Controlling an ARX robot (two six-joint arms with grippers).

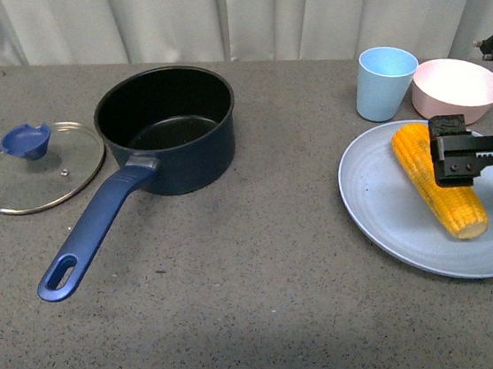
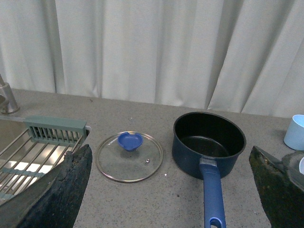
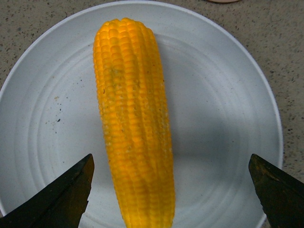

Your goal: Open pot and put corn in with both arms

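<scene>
The dark blue pot (image 1: 165, 127) stands uncovered at centre-left, empty, with its long handle (image 1: 91, 229) pointing toward me. Its glass lid (image 1: 40, 168) with a blue knob lies flat on the table to the pot's left. The corn (image 1: 438, 180) lies on a light blue plate (image 1: 382, 205) at the right. My right gripper (image 1: 450, 150) is open just above the corn. In the right wrist view, the corn (image 3: 133, 123) lies between its spread fingers (image 3: 61, 199), untouched. My left gripper (image 2: 171, 199) is open and empty, well back from the pot (image 2: 209, 142) and lid (image 2: 129, 156). It is out of the front view.
A light blue cup (image 1: 384, 81) and a pink bowl (image 1: 456, 89) stand behind the plate. A sink with a wire rack (image 2: 33, 152) lies left of the lid. White curtains hang behind the table.
</scene>
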